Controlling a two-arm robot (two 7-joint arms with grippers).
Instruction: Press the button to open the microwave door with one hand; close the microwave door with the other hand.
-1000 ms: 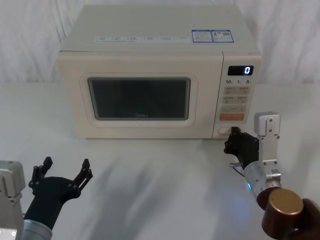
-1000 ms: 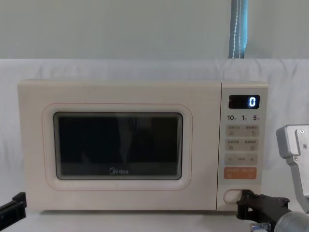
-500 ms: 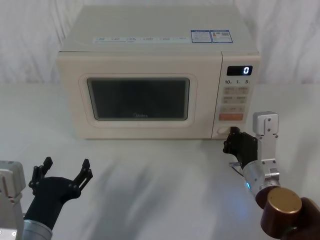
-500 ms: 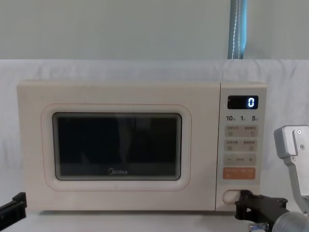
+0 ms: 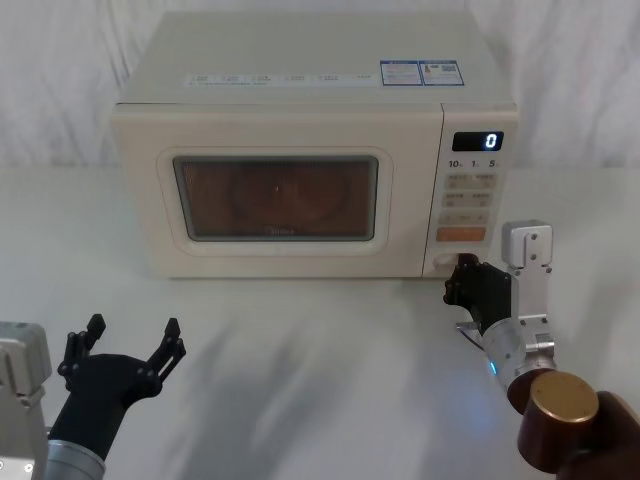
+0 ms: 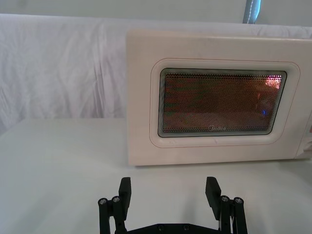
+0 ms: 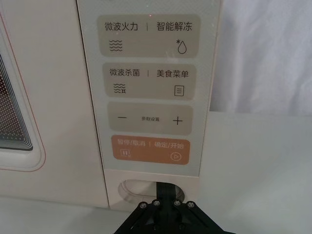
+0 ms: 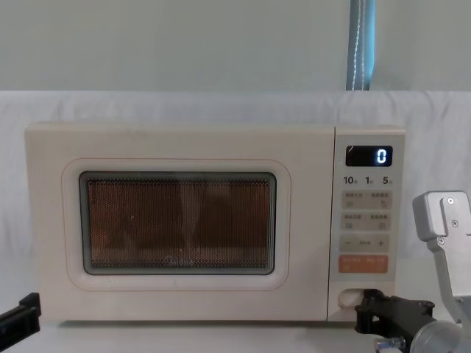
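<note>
**Button under the right pincer, door not yet swung out**

Head view: microwave door (image 5: 278,196) flush with the oven front, window lit orange from within. Right pincer (image 5: 466,280) drawn narrow, tip at the button (image 5: 444,263) low on the keypad strip, below the orange key (image 5: 462,234). Left pincer (image 5: 128,345) spread wide, low over the white surface (image 5: 330,370), well apart from the oven.

Left wrist view: door window (image 6: 222,102) glowing; own fingers (image 6: 125,191) parted, holding nothing.

Right wrist view: black tip set into the button recess (image 7: 139,187), touching.

Chest view: door seam shut along the panel; display (image 8: 369,156) at 0.

Judged: pressing step in hand, latch seemingly released. Next: withdraw right, await the swing, then push the door closed with the left.
</note>
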